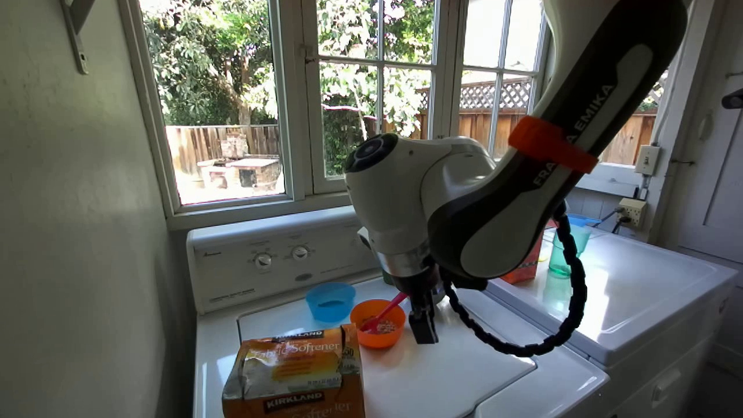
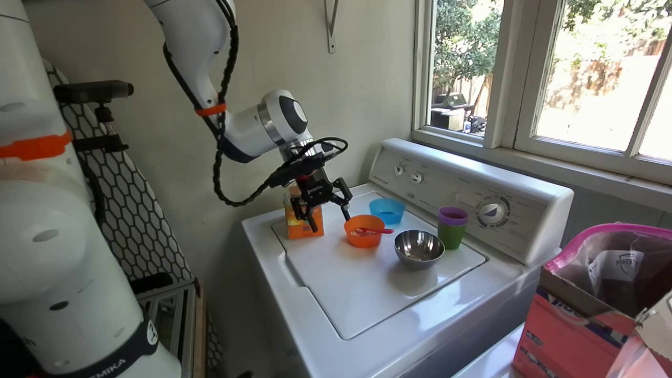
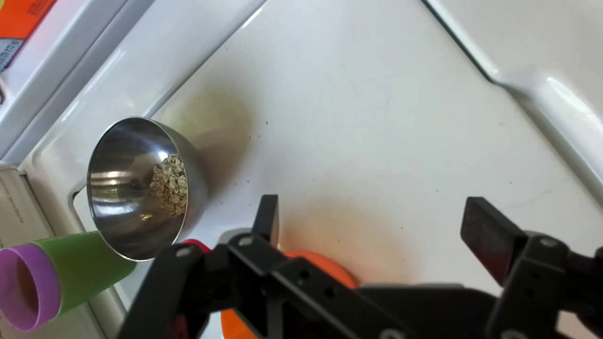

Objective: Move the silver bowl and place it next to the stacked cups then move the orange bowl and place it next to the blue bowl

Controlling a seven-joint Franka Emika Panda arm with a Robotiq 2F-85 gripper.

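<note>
Our gripper is spread wide, its two fingers well apart, with the white washer lid showing between them in the wrist view. We hang it over the lid near the orange bowl, pointing down at a slant, and we cannot tell whether a finger touches that bowl's rim. In an exterior view our arm slants in from above, forearm steep, wrist bent out toward the orange bowl, a black cable looping beside it.

We see a pinkish-red spoon resting in the orange bowl among pale flakes, its handle out over the rim toward the silver bowl. That silver bowl, holding oats, sits upright on the side of the orange bowl away from the orange softener box. Just beside it, farther from the orange bowl, stand the stacked cups, lilac over green; we cannot tell whether they touch. Close by the orange bowl, on the side toward the control panel, sits the blue bowl.
</note>
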